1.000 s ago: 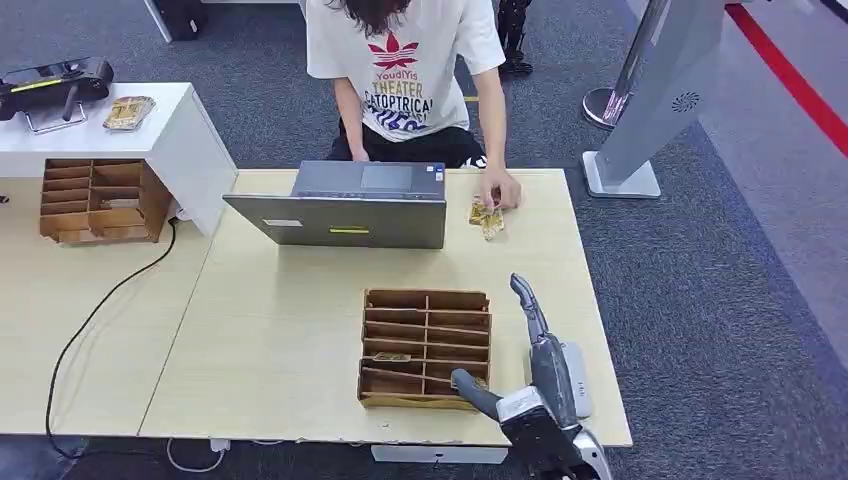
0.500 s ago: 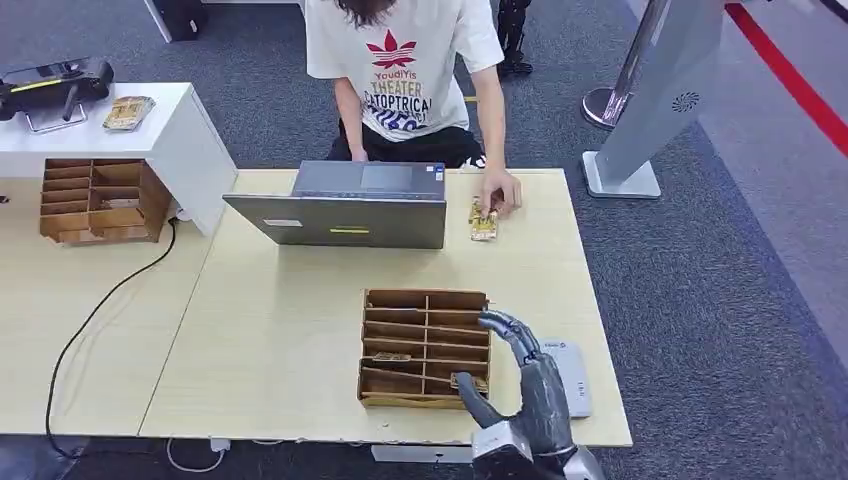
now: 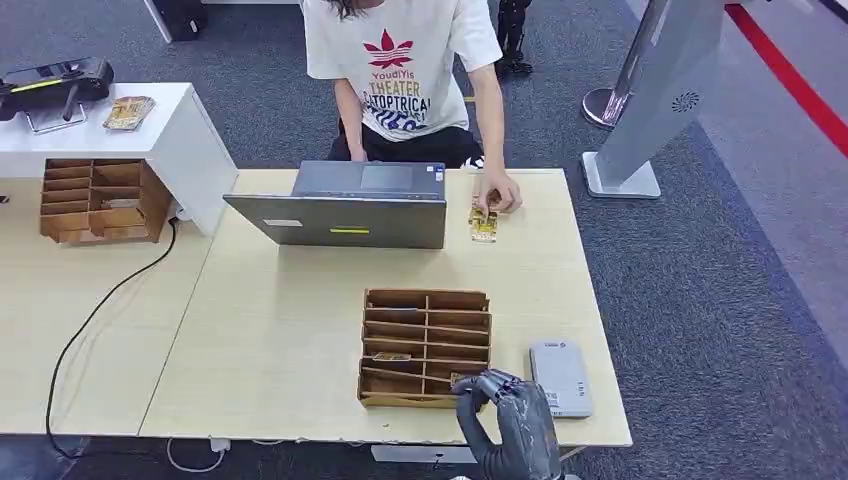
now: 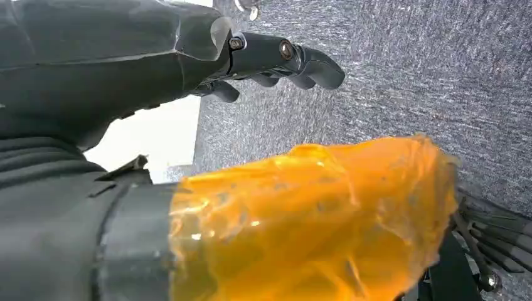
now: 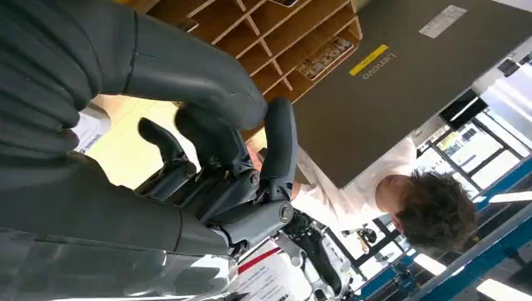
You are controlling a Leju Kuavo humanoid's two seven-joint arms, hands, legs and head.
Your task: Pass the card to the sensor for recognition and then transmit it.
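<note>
R hand point(image 3: 508, 420) sits at the near edge of the table point(image 3: 280, 340), just beside the near-right corner of the wooden card rack point(image 3: 425, 347). Fingers curled in; thumb tip touches or nearly touches a card point(image 3: 462, 379) in the rack's near-right slot. Can't tell whether it actually pinches the card: head view too small, and in R wrist view the hand point(image 5: 219, 163) shows bent fingers w/ nothing clearly between them.

L hand point(image 4: 251, 56) hangs over grey carpet, fingers loosely bent and apart, holding nothing; its orange film-wrapped thumb blocks much of that view.

Relative to the rack:
- Grey sensor pad point(image 3: 560, 377) lies flat just to its right, close to the R hand, not touching it.
- Another card point(image 3: 391, 356) lies in a left-side slot, one row further from the robot.
- Laptop point(image 3: 340, 213) stands beyond the rack, lid back toward the robot.
- Small stack of cards point(image 3: 484, 222) lies beyond it to the right, next to the laptop, under a person's hand point(image 3: 497, 192); person point(image 3: 405, 70) sits behind the table.
- Second wooden rack point(image 3: 100, 200) far to the left on the adjoining table.
</note>
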